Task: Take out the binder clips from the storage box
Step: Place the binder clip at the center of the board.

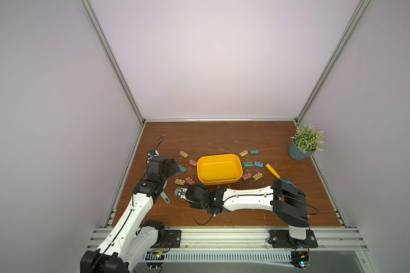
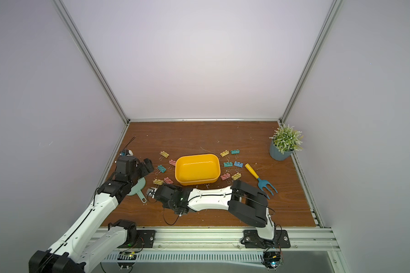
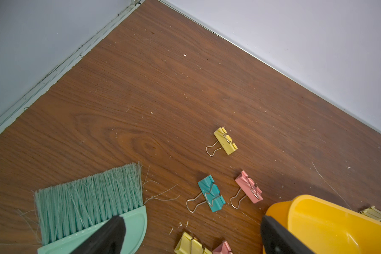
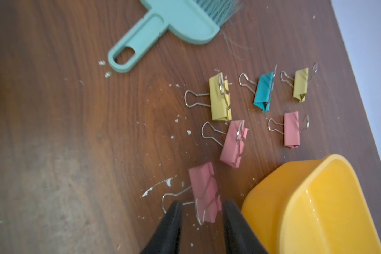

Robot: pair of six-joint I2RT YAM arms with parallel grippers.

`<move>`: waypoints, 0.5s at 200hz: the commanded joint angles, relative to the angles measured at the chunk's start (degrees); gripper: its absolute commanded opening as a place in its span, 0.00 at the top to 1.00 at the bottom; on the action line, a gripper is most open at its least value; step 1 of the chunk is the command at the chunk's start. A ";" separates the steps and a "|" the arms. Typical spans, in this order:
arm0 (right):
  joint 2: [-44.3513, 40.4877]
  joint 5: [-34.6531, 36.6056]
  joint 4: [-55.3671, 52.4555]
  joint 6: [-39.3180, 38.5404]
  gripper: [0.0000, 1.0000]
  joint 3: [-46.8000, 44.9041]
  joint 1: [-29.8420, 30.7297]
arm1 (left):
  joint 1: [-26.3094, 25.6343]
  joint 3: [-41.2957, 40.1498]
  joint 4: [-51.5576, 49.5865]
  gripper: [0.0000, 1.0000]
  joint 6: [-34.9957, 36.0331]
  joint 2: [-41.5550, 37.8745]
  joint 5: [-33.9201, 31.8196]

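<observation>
Pink binder clip (image 4: 204, 191) between parted right jaws, wrist view only; left jaws apart.

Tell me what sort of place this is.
Probably a robot lab test cell: plain walls framed by aluminium rails, two arms bolted to a base rail, binder clips staged around a storage box on the tabletop.

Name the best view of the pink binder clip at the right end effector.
Right wrist view: the pink binder clip lies close, body and wire handles clear, at the tips of the right end effector. In both top views that arm largely hides it; the left wrist view misses it.
</observation>
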 commanded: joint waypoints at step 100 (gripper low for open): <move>-40.88 26.01 33.34 8.25 0.38 -29.75 -9.17 | 0.67 -2.20 9.50 0.01 1.15 -2.21 8.96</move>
